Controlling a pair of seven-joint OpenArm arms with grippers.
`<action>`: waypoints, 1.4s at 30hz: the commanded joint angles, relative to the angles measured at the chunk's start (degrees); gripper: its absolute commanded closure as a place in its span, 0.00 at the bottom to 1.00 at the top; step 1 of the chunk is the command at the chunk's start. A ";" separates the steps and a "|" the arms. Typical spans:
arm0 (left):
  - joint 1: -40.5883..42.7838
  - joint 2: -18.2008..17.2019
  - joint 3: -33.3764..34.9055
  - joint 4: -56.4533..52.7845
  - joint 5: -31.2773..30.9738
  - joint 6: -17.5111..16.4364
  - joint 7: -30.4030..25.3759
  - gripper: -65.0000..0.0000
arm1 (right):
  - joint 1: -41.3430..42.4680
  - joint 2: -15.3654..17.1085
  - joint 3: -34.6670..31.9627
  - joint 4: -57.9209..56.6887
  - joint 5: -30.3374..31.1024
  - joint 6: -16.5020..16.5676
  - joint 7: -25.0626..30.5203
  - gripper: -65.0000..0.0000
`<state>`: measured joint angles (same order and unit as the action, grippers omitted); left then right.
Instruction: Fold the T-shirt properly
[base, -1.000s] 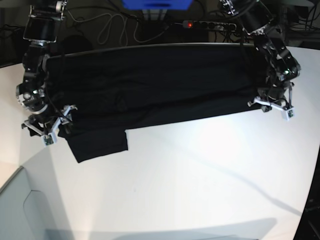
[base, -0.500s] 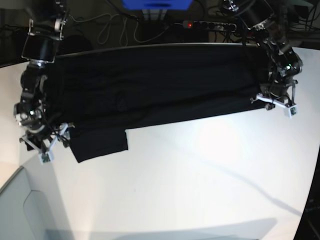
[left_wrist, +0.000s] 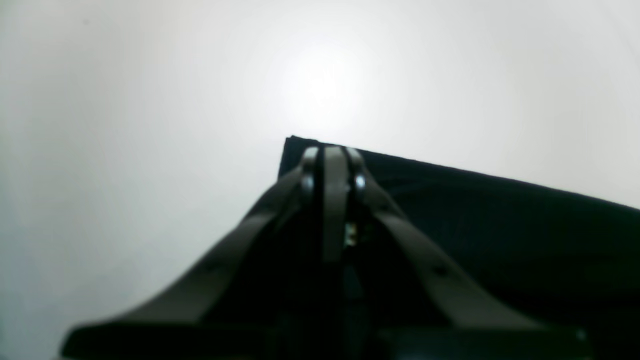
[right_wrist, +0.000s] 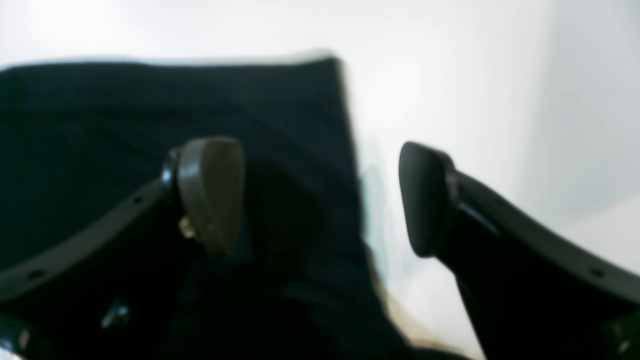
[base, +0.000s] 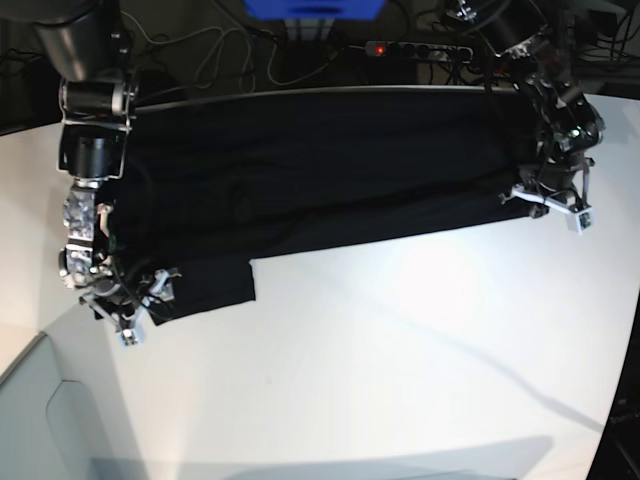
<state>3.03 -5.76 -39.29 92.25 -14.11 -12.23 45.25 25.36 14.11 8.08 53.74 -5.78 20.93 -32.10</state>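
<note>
The black T-shirt (base: 300, 170) lies spread across the table (base: 400, 350), limp and light, best pinched at corners; left gripper (left_wrist: 332, 155) clamps its corner; right gripper (right_wrist: 320, 195) gapes over the sleeve edge.

Base view looks down from high in front across the white table (base: 400, 340); both arms show. Each wrist view peers close along its own fingers; all share the T-shirt (base: 300, 170) edge.

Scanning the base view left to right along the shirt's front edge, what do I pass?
Right claw, open at the sleeve → T-shirt → left claw, shut at the shirt's corner → bare white table.
</note>
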 joint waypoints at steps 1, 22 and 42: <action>-0.61 -0.88 -0.14 0.90 -0.53 0.05 -0.90 1.00 | 1.76 1.23 0.32 0.81 0.46 0.30 1.37 0.28; -0.52 -1.05 -0.23 0.54 -0.35 0.05 -0.90 1.00 | 2.37 0.26 0.50 -6.66 0.37 -0.05 6.38 0.58; 0.53 -1.05 -0.23 2.83 -0.53 0.05 -0.90 1.00 | -11.08 1.67 4.98 30.62 0.81 0.30 -6.36 1.00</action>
<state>4.14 -5.80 -39.31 93.51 -14.26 -12.25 45.52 13.67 15.05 12.80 83.77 -5.21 20.93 -39.27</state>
